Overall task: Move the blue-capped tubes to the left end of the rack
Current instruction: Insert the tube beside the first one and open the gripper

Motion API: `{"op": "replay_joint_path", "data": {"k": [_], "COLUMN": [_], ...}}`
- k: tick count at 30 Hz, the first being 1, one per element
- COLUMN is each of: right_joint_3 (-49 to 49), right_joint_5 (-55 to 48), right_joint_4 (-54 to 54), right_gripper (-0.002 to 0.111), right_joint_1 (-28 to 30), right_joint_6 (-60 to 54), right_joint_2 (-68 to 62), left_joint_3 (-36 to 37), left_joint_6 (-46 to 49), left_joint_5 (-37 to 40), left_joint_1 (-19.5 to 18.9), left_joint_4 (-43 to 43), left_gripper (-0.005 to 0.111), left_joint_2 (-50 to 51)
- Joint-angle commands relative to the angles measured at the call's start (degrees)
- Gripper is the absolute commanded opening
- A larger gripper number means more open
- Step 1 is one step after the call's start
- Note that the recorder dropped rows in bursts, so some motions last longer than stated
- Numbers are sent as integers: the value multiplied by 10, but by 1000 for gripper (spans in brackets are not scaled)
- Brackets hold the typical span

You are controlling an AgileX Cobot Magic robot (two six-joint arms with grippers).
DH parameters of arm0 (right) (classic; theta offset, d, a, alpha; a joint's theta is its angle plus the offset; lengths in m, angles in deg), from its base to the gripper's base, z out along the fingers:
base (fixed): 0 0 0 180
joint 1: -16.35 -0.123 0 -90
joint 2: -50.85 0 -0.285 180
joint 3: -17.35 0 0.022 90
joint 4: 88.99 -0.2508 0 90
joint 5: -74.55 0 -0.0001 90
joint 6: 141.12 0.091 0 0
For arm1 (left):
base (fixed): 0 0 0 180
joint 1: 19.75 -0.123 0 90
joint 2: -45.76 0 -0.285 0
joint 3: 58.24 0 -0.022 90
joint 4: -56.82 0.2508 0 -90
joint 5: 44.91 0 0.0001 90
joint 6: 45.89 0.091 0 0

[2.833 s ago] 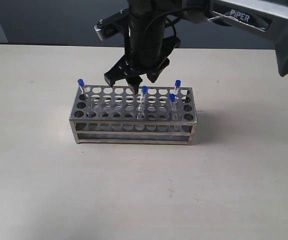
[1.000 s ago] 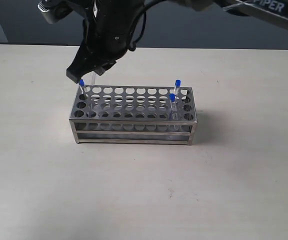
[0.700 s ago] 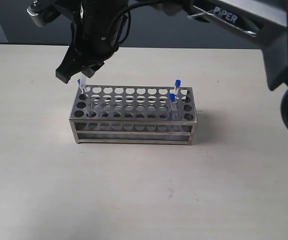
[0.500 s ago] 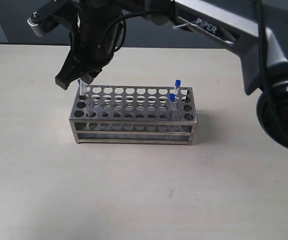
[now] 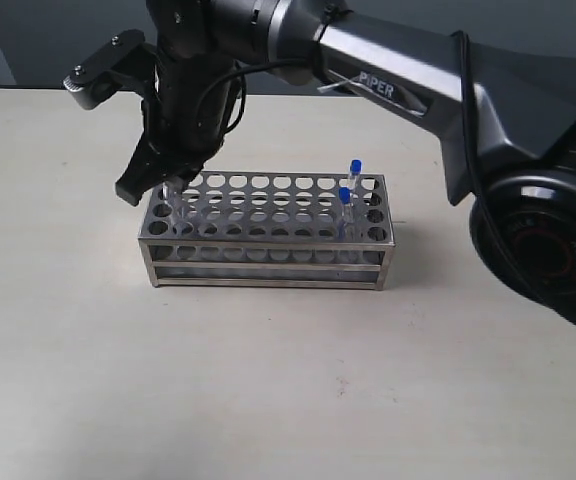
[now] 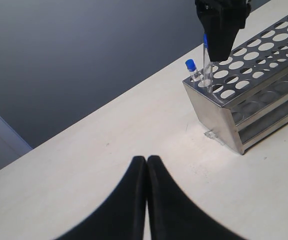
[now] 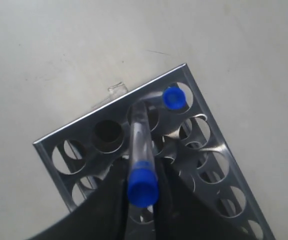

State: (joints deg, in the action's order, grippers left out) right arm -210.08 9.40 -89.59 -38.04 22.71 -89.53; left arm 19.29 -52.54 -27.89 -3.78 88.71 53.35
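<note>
The silver rack stands mid-table. My right gripper has reached across to its left end and is shut on a blue-capped tube. That tube's lower end is in a hole of the rack, beside another blue-capped tube standing in the corner hole. The left wrist view shows both, the held tube and the corner tube. Two more blue-capped tubes stand at the right end. My left gripper is shut and empty, raised over the table, apart from the rack.
The right arm slants over the table from the right, above the rack's far side. A dark wall lies past the table's far edge. Bare beige tabletop surrounds the rack.
The right gripper carried a blue-capped tube from the rack's middle to its left end, then came down, so the tube's lower end now sits in a hole there.
</note>
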Motion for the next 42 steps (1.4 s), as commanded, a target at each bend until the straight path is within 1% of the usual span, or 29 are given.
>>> {"op": "replay_joint_path", "data": {"k": [1,9,15,17,23,25,32,37,42], "right_joint_3": [-4,-4,-4,-4,-4,-4,-4,-4,-4], "right_joint_5": [6,72,81,80,75,68,40,21,-13], "right_joint_4": [-2,-47,-51,-58,-63,-63,-60,-46,27], "right_gripper": [-1,-1,0,7,39,44,45,45,45], "right_joint_1": [0,0,0,0,0,0,0,0,1], "right_joint_6": [-3,-3,13,15,21,32,43,72,105], "right_joint_2": [-15,-20,-20,-20,-20,-20,-13,17,58], "left_joint_3": [-3,-3,-3,-3,-3,-3,-3,-3,-3], "left_joint_6": [-3,-3,-3,-3,-3,-3,-3,-3,-3], "left_joint_5": [-4,-3,-2,-2,-2,-2,-3,-3,-3], "left_joint_1": [2,2,2,2,2,2,2,2,2], "left_joint_4": [1,1,-1,-1,-1,-1,-1,-1,-1], "left_gripper": [1,1,1,1,1,1,1,1,1], "left_joint_2": [2,2,2,2,2,2,2,2,2]}}
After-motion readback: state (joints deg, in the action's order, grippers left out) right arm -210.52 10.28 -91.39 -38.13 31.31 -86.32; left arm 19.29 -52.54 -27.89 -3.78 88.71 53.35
